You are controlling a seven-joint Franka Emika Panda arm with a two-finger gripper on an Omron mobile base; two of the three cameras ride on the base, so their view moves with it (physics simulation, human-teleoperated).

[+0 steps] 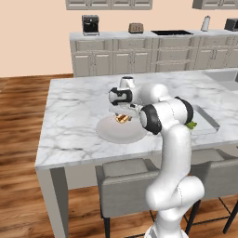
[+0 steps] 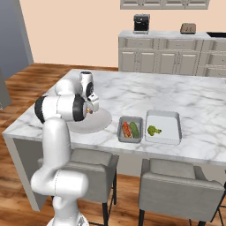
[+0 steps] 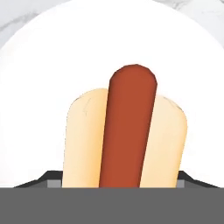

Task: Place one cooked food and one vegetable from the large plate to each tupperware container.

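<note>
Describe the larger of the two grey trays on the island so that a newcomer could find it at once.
Start at the marble island and follow its near edge, above the stools. Two grey trays lie side by side there, right of the round plate. The larger tray is the right-hand one and holds a lone broccoli piece, while the smaller tray holds a hot dog beside a green vegetable.

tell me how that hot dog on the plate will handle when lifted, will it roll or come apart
The hot dog probably squashes a little, since its bun looks soft. The smooth round sausage merely sits in the bun's slot, so it might slide out if tilted. On the flat large plate it seems unlikely to roll.
</note>
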